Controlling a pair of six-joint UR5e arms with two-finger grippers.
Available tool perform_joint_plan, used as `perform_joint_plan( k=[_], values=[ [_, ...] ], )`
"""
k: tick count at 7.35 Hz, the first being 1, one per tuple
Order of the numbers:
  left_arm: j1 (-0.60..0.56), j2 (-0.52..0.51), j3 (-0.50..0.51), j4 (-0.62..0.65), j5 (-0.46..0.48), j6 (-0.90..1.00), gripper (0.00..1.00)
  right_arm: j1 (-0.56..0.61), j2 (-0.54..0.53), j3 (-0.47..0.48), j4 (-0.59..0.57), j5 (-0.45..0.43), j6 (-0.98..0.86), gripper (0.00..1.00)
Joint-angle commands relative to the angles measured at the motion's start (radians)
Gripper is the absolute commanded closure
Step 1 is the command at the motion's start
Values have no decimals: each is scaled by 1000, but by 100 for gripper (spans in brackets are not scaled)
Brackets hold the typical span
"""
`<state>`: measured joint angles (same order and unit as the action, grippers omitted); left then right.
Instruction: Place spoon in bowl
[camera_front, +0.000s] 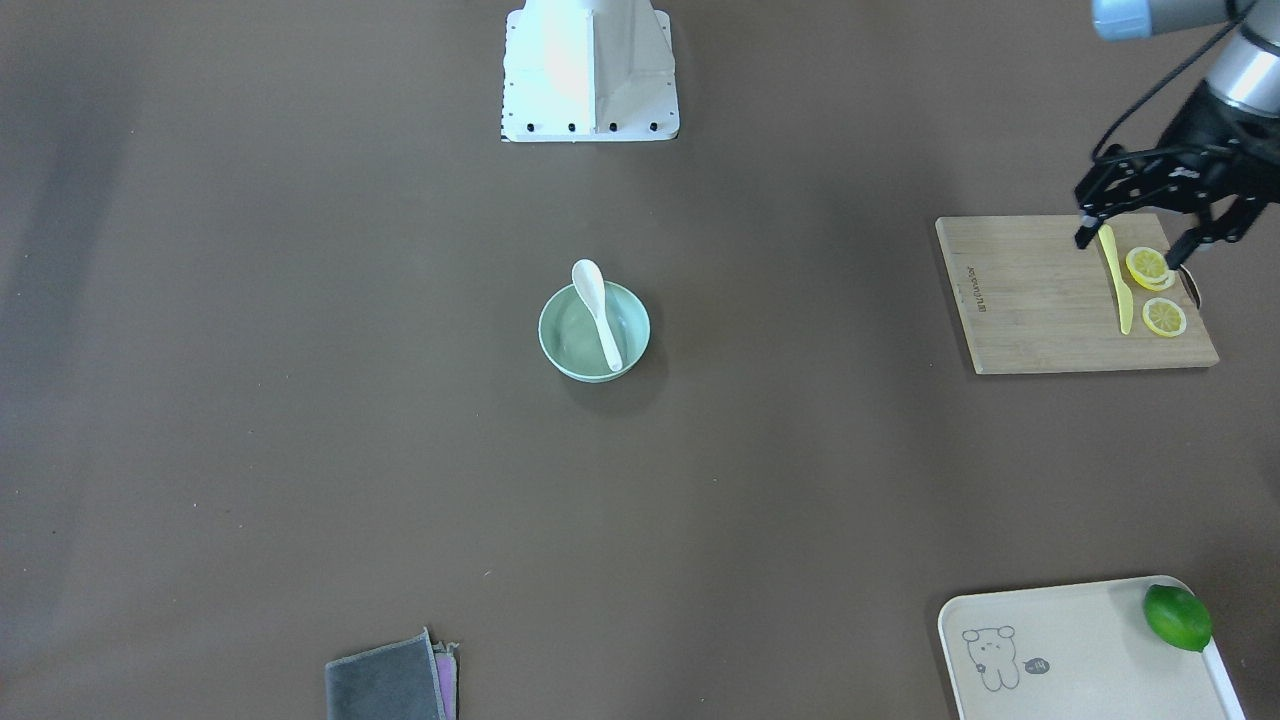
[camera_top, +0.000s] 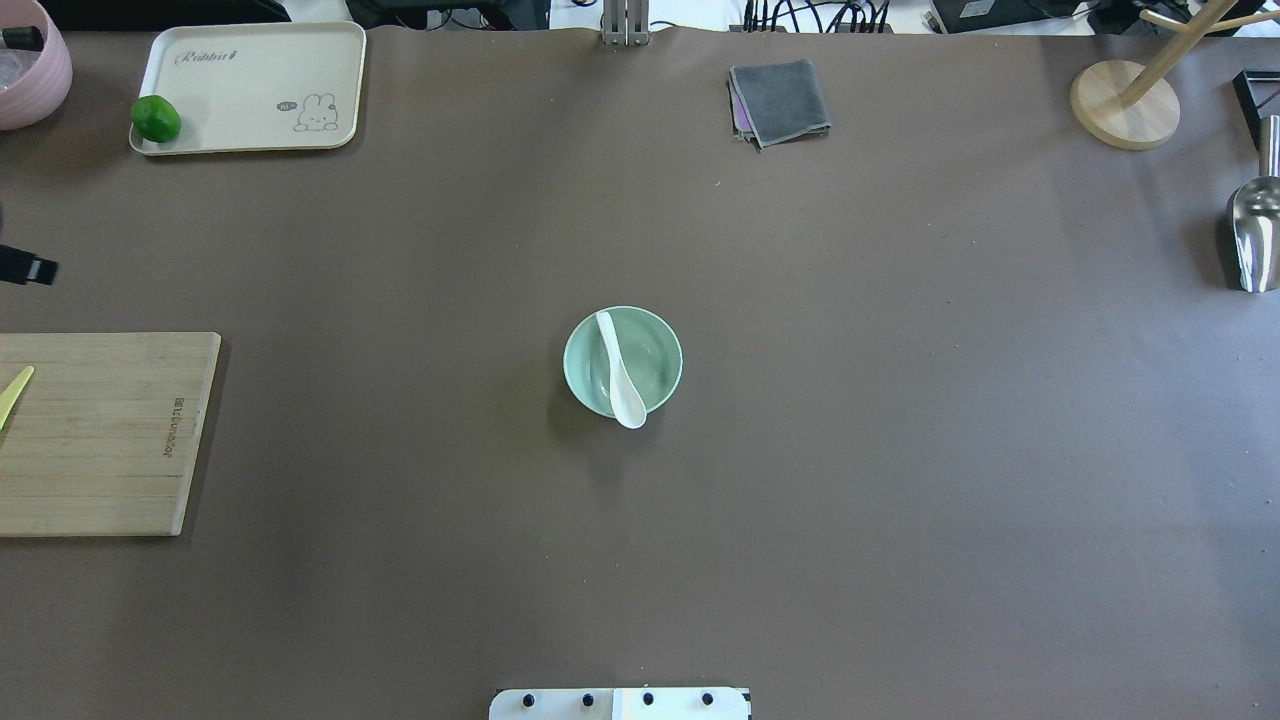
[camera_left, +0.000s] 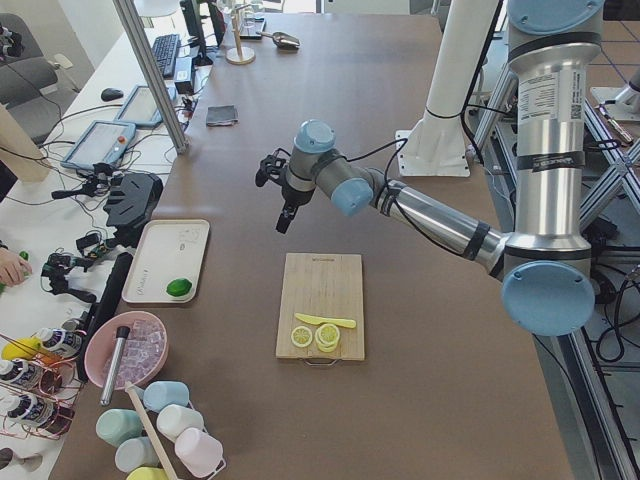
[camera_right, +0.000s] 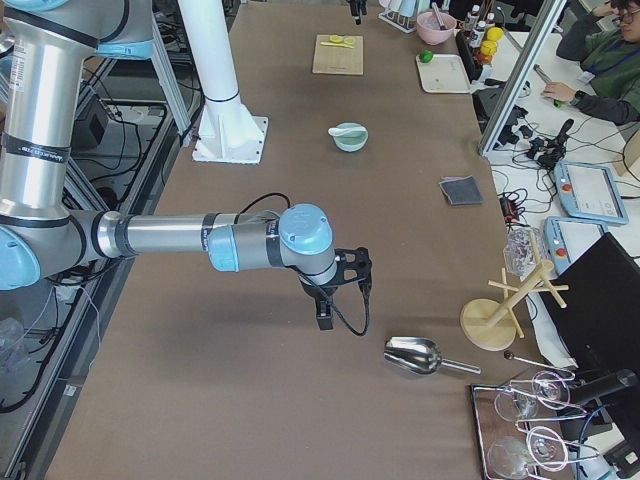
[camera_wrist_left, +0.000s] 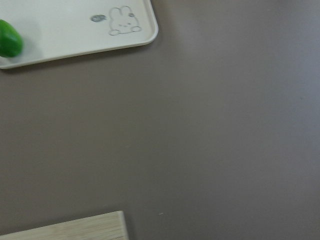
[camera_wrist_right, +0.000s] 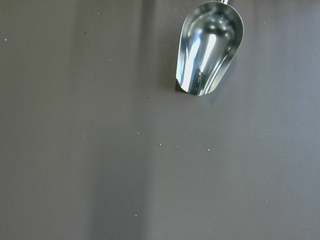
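The white spoon (camera_front: 598, 310) lies in the mint-green bowl (camera_front: 632, 322) at the table's middle. Its handle slopes down inside, and its scoop rests on the rim on the robot's side. Both also show in the overhead view, spoon (camera_top: 620, 375) and bowl (camera_top: 662, 350). My left gripper (camera_front: 1130, 250) is open and empty. It hovers over bare table near the wooden cutting board (camera_front: 1040, 300), far from the bowl. My right gripper (camera_right: 325, 310) shows only in the exterior right view, low over bare table near a metal scoop; it is open.
On the board lie a yellow knife (camera_front: 1118, 280) and lemon slices (camera_front: 1150, 268). A cream tray (camera_front: 1080, 650) holds a lime (camera_front: 1178, 617). A grey cloth (camera_front: 390, 680), the metal scoop (camera_top: 1255, 230) and a wooden stand (camera_top: 1125, 100) sit near the table's edges.
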<state>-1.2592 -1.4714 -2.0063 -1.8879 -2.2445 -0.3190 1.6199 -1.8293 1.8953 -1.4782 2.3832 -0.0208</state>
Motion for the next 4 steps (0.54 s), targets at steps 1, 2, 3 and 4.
perform_joint_plan(
  k=[1, 2, 3, 4],
  values=[
    [-248, 11, 66, 265, -132, 471, 2, 0, -14, -24, 63, -15, -2, 0],
    [-311, 10, 67, 374, -123, 554, 2, 0, -25, -57, 128, -15, -4, 0],
    [-337, 22, 69, 383, -119, 564, 2, 0, -31, -100, 206, -15, -1, 0],
    [-353, 35, 72, 388, -116, 563, 2, 0, -31, -128, 241, -16, 7, 0]
  ],
)
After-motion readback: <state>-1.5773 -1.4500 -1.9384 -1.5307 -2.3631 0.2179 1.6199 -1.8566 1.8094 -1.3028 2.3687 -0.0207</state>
